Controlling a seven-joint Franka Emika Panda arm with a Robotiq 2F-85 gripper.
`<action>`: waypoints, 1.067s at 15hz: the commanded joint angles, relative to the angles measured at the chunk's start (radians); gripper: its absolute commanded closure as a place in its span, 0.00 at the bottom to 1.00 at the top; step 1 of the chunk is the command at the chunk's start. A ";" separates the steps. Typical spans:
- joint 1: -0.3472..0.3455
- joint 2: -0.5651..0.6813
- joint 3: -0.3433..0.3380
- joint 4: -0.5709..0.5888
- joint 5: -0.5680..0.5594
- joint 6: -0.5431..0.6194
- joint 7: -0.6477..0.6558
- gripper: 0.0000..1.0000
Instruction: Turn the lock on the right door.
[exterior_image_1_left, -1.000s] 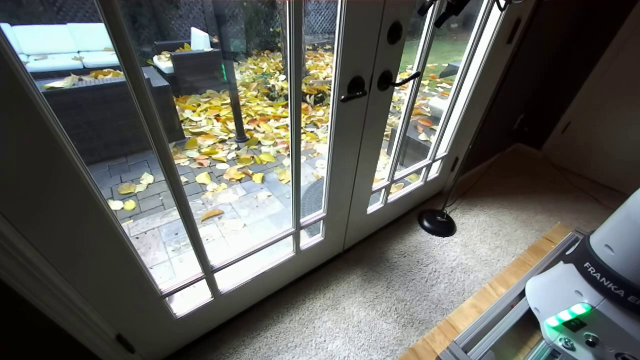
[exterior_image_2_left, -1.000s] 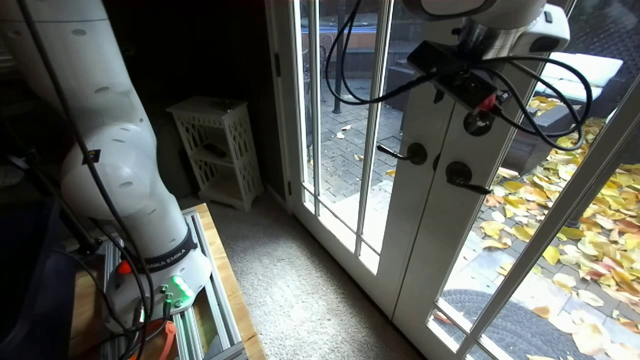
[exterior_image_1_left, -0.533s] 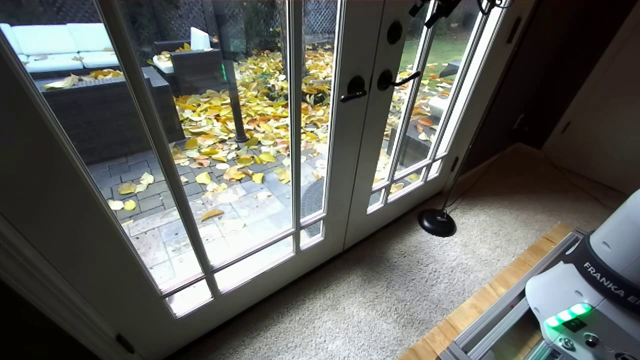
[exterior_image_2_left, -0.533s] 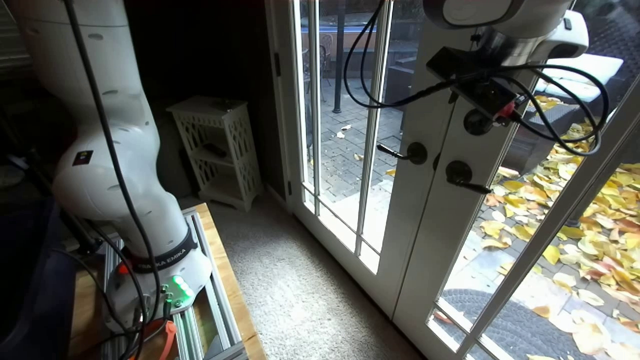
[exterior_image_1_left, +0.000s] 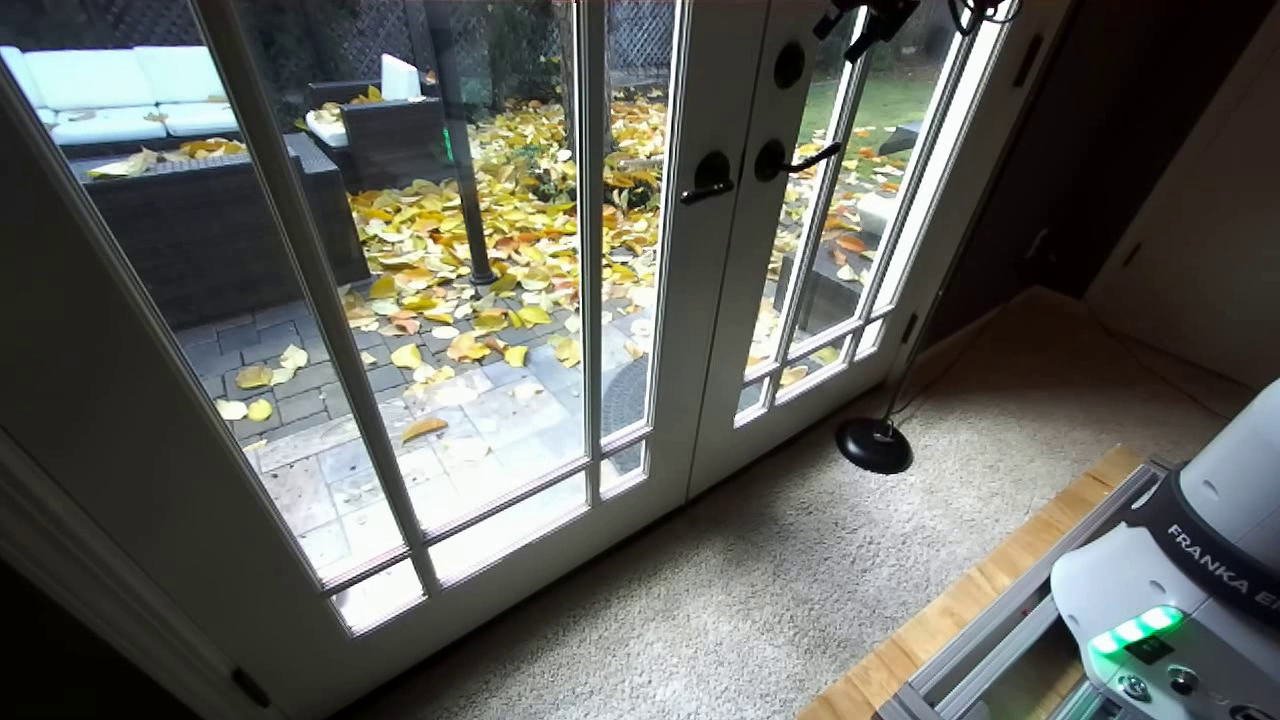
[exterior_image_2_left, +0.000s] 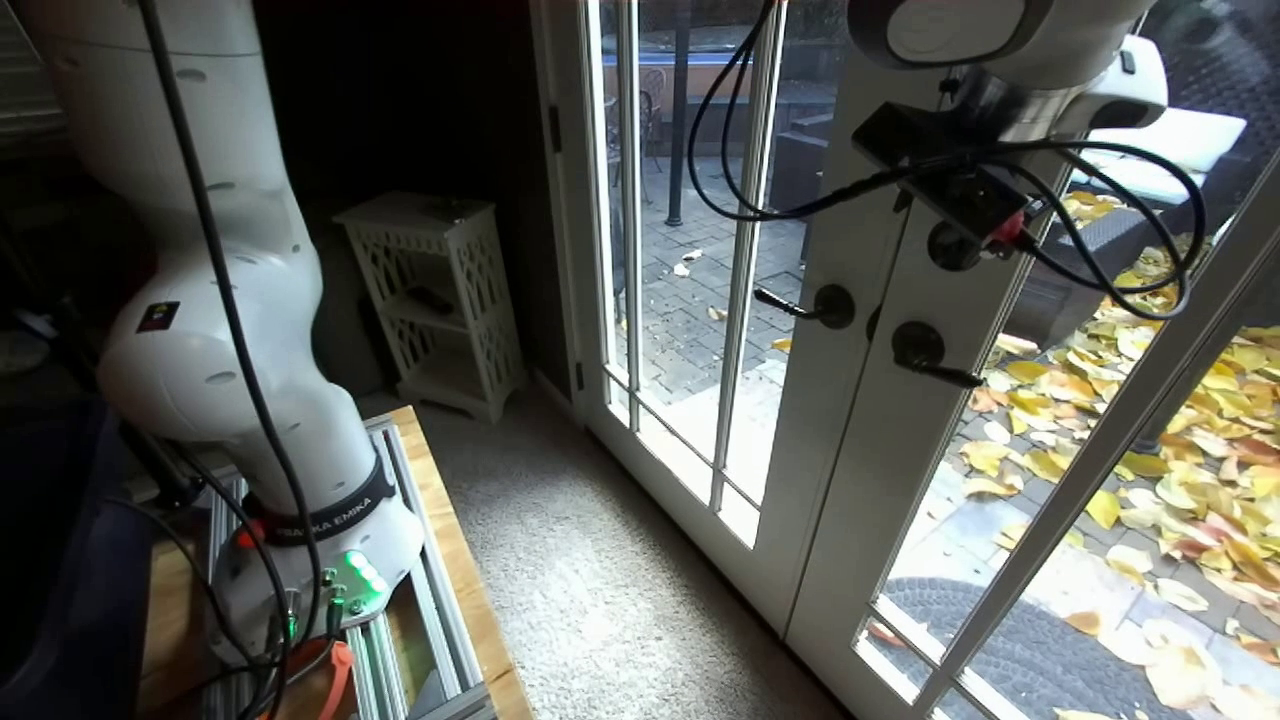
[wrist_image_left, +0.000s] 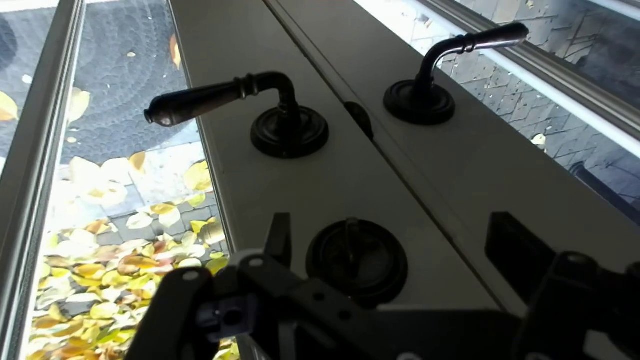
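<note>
- Black 2-finger gripper (wrist_image_left: 392, 242) sits a bit lower vs 1 s ago, both ext. views.
- Jaws spread wide, nothing held.
- Small dark round thumb-turn lock (wrist_image_left: 360, 255) is on white-framed glazed right door (exterior_image_2_left: 858, 520), abv. long dark lever handle (exterior_image_2_left: 918, 350); betw. jaws in wrist view, untouched.

Smooth, rounded white robot arm (exterior_image_2_left: 260, 345), black two-fingered claw (wrist_image_left: 390, 235)
Dark collar (exterior_image_1_left: 1225, 570) lettered "FRANKA E", glowing green lights (exterior_image_1_left: 1132, 630), square black sticker (exterior_image_2_left: 158, 317), looping black cables (exterior_image_2_left: 850, 190), pale round screw heads (wrist_image_left: 256, 262).

The lock (wrist_image_left: 357, 260) looks near-black, the end effector (wrist_image_left: 395, 242) black, the right door (exterior_image_2_left: 870, 500) white, leaves (exterior_image_1_left: 533, 316) yellow and orange, the white shelf unit (exterior_image_2_left: 474, 320) lattice-patterned.
</note>
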 joint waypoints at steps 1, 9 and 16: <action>-0.036 0.071 0.043 0.064 0.015 0.007 -0.015 0.00; -0.066 0.143 0.092 0.141 0.001 0.019 0.002 0.44; -0.075 0.174 0.117 0.178 -0.005 0.031 0.006 0.49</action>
